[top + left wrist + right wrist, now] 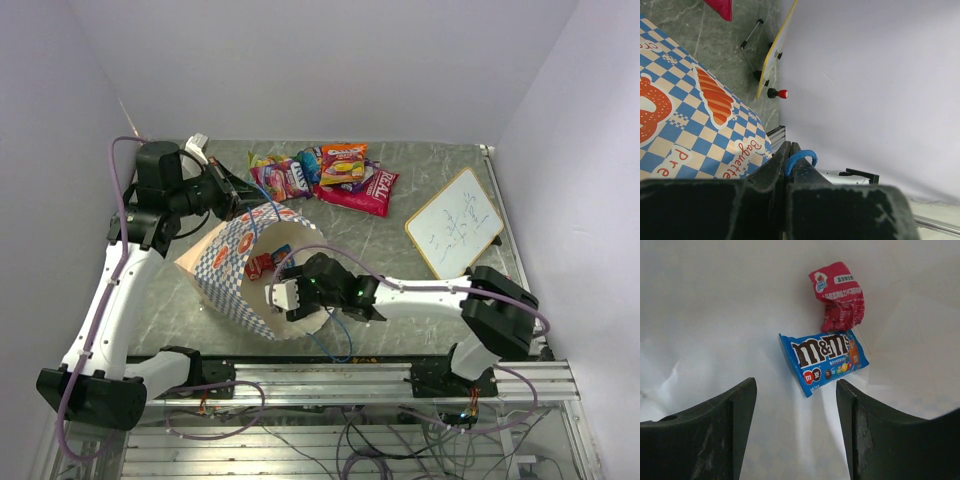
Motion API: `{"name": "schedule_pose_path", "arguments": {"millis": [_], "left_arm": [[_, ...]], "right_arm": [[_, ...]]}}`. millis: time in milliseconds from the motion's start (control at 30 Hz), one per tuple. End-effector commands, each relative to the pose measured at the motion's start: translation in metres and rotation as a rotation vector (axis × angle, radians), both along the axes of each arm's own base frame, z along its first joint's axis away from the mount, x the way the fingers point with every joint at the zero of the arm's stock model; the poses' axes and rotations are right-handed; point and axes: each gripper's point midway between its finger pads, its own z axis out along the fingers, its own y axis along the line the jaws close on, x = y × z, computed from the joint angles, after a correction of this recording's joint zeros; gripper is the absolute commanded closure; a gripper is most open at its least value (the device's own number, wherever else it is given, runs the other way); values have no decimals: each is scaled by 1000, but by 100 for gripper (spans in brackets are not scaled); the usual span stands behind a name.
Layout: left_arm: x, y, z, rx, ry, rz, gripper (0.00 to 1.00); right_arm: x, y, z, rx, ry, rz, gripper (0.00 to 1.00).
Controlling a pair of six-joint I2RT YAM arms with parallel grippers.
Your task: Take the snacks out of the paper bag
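The cream paper bag (232, 262) with its blue-and-white checkered band lies on its side, mouth facing right. My left gripper (788, 150) is shut on the bag's blue cord handle (801, 158) at the upper rim. My right gripper (796, 390) is open inside the bag's mouth, and it also shows in the top view (285, 293). Just beyond its fingers lie a blue M&M's packet (824, 360) and a crumpled red packet (839, 296) on the bag's white inner wall. Several snacks (322, 175), among them the crimson "REAL" bag (362, 190), lie on the table behind the bag.
A small whiteboard (455, 222) lies at the right of the table, and it also shows edge-on in the left wrist view (774, 50). A short black thing with a red top stands beside it. White walls close in the table on three sides.
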Motion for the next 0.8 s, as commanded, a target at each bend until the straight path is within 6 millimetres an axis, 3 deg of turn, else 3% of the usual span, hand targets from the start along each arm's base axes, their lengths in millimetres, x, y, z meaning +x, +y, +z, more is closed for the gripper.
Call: {"name": "schedule_pose_path", "arguments": {"millis": [0, 200, 300, 433, 633, 767], "left_arm": [[-4, -3, 10, -3, -36, -27, 93], [-7, -3, 7, 0, -27, -33, 93], [-9, -3, 6, 4, -25, -36, 93], [-13, -2, 5, 8, -27, -35, 93], [-13, -1, 0, 9, -23, -32, 93], [-11, -2, -1, 9, -21, -36, 93]], "right_arm": [[22, 16, 2, 32, -40, -37, 35], [42, 27, -11, 5, -53, -87, 35], [54, 26, -18, -6, -59, -141, 40], [65, 27, -19, -11, -59, -173, 60], [61, 21, -23, -19, -29, -153, 94], [54, 22, -15, -5, -9, -128, 100]]}}
